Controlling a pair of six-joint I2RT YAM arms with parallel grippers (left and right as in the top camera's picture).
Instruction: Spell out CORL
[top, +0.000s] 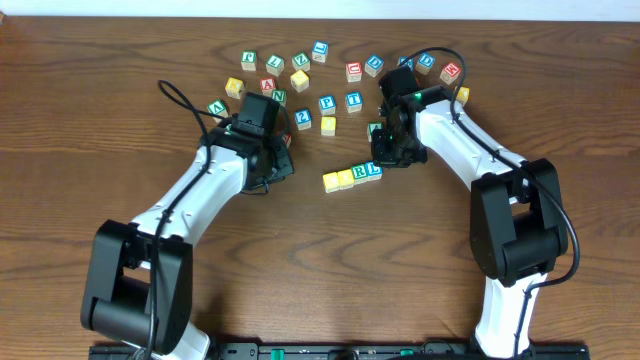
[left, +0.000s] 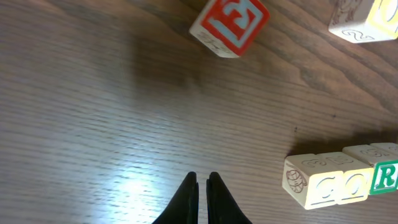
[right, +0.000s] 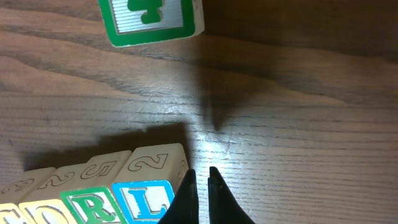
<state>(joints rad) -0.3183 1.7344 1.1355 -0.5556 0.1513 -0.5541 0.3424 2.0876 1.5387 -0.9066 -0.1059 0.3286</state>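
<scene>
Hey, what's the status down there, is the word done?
Left gripper shut, empty. Right gripper shut, empty, beside the L block. Row reads C-O-R-L. Spare blocks stand clear of it.

On the blue-framed white wooden cube (right: 142, 200) at the row's end: a blue L on top, an outlined 2 on its side. On the green-framed wooden cube (right: 93, 208) touching it: a green R, with an outlined 5 on the side. Further along the row, on the two pale yellow-lettered wooden cubes (left: 323, 190): a faint C, then O. On the separate green-bordered cube (right: 152, 18): a green 4. On the red-bordered cube (left: 231, 23): a red E. On the scattered coloured cubes (top: 300, 80) overhead: lettering mostly too small to read.
</scene>
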